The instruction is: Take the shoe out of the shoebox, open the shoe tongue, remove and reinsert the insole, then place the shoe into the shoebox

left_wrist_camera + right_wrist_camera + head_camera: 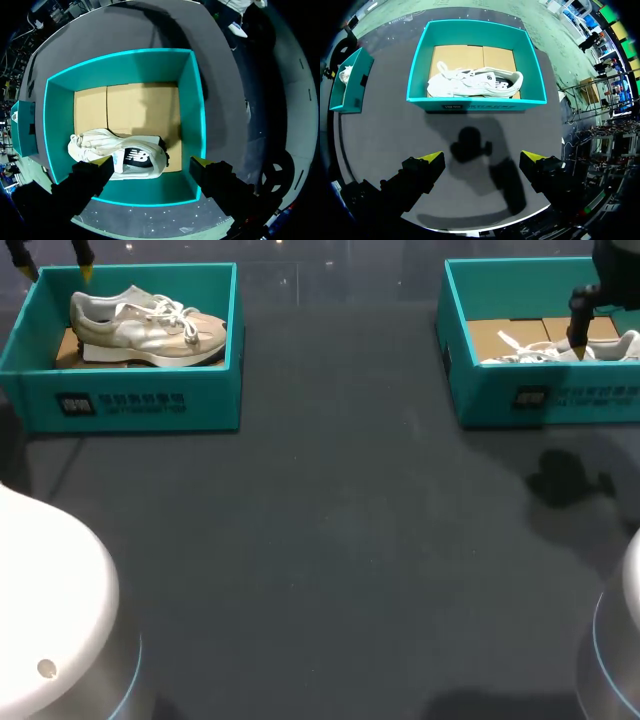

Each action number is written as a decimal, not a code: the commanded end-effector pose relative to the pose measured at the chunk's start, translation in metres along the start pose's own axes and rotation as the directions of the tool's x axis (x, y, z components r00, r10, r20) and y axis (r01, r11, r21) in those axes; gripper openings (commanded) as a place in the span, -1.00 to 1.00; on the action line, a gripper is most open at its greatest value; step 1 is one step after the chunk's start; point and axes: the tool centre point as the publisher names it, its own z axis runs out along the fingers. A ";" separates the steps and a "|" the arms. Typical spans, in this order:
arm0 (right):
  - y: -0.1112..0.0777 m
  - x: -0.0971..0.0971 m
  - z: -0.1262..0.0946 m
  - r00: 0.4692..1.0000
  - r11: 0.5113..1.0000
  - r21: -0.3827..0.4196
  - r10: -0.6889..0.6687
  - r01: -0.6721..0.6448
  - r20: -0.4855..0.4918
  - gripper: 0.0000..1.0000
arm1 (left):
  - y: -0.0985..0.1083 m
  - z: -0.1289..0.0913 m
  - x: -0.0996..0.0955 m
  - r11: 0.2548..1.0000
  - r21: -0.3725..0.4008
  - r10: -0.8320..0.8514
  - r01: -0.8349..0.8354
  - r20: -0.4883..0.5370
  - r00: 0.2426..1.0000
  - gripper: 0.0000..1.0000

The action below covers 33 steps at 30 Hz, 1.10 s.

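A beige and white sneaker (pixel 150 328) stands upright in the teal shoebox (pixel 140 405) at the far left. My left gripper (pixel 57 268) hangs open above that box's far left corner; in the left wrist view its fingertips (pixel 104 162) straddle the sneaker (pixel 120 155) from well above, touching nothing. A second teal shoebox (pixel 540 400) at the far right holds a white sneaker (pixel 555 352). My right gripper (pixel 482 157) is open and empty, high over the table in front of that box (pixel 475 102) and its sneaker (pixel 475 82).
The dark table (pixel 330 540) stretches between and in front of the two boxes. The right arm's shadow (pixel 565 480) falls on it before the right box. Brown cardboard (pixel 140 107) lines the box floors.
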 end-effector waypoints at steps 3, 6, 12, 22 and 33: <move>0.000 0.000 0.000 1.000 1.000 0.000 0.001 -0.001 0.001 1.00 | 0.008 0.000 0.001 1.000 0.027 0.002 -0.002 0.002 1.000 1.00; 0.000 0.000 0.000 1.000 1.000 0.000 0.001 -0.001 0.001 1.00 | 0.013 0.012 0.001 1.000 0.005 -0.007 0.007 -0.032 0.999 1.00; 0.000 0.000 0.000 1.000 1.000 0.000 0.001 -0.001 0.001 1.00 | 0.018 0.043 0.009 1.000 -0.009 0.018 -0.018 -0.028 0.999 1.00; 0.000 0.000 0.000 1.000 1.000 0.000 0.001 -0.001 0.001 1.00 | 0.026 0.068 0.015 0.999 -0.046 0.014 -0.015 -0.027 1.000 1.00; 0.000 0.000 0.000 1.000 1.000 0.000 0.001 -0.001 0.001 1.00 | 0.040 0.090 0.008 0.998 -0.061 -0.004 0.002 -0.029 1.000 0.85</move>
